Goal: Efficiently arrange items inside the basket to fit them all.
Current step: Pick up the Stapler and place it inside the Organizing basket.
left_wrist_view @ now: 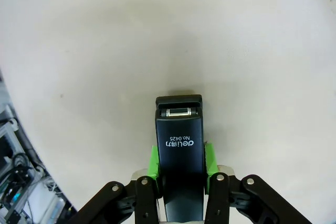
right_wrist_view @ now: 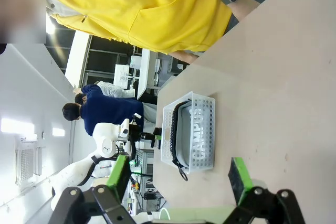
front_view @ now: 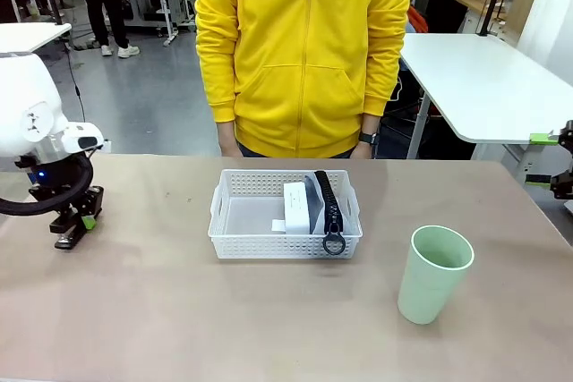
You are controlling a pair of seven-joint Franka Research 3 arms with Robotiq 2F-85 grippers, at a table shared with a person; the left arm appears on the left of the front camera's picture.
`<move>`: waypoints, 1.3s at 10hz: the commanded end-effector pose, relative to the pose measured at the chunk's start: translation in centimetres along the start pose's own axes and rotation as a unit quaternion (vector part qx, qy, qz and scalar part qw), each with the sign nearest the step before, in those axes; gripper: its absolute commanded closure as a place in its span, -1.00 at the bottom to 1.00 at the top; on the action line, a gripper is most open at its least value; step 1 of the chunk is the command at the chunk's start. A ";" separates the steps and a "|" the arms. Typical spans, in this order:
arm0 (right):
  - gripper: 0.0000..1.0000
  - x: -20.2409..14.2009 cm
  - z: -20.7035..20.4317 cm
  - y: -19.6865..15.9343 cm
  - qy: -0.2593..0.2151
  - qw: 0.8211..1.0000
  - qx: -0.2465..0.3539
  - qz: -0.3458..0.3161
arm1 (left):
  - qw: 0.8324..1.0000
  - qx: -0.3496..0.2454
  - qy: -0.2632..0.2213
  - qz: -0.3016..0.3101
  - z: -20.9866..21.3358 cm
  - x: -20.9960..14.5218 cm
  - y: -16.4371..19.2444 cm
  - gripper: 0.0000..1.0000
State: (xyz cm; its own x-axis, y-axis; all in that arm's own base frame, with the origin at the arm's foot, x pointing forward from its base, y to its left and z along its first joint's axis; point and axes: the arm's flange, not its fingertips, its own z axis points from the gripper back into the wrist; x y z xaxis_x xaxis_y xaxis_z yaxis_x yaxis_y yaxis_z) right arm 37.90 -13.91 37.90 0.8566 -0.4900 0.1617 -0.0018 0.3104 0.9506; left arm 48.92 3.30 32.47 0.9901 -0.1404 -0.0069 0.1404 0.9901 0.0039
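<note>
My left hand (left_wrist_view: 182, 162) squeezes the black stapler (left_wrist_view: 178, 129) on the tabletop (front_view: 179, 310), well left of the basket (front_view: 285, 241). I should lift straight, then lay it flat in the bare side.

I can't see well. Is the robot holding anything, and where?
The left tool grips the black stapler by its two long sides. The right tool holds nothing.

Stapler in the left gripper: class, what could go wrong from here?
1. The left gripper pinches the black stapler by its sides, with its far end jutting out; it may pivot or slip.
2. The white box and grey pouch fill the right half of the basket; a carelessly laid stapler might crowd them.
</note>
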 end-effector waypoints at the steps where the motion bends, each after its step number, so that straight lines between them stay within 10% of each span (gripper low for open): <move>1: -1.00 -0.1 0.3 0.0 0.004 1.000 0.002 0.005 | 0.998 -0.052 -0.037 0.016 5.1 -3.1 1.7 1.00; 7: -1.00 -0.1 0.3 0.0 0.004 1.000 0.002 0.005 | 0.956 -0.182 -0.227 0.035 10.6 -14.9 5.0 1.00; 8: -1.00 -0.1 0.3 0.0 0.004 1.000 0.002 0.005 | 0.952 -0.193 -0.232 0.043 10.6 -15.5 5.4 1.00; 9: -1.00 -0.1 0.3 0.0 0.004 1.000 0.002 0.005 | 0.962 -0.179 -0.204 0.039 11.9 -14.4 5.1 0.49; 13: -1.00 -0.1 0.3 0.0 0.004 1.000 0.002 0.005 | 0.960 -0.183 -0.209 0.038 11.6 -14.8 5.3 0.27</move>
State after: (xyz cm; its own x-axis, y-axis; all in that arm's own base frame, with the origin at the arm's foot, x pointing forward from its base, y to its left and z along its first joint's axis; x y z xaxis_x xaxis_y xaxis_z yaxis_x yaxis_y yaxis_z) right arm 37.91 -13.91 37.91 0.8567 -0.4898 0.1618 -0.0020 0.3104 0.9506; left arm 35.23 10.39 44.08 0.9257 0.0131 0.3780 0.1353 0.9218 -0.3633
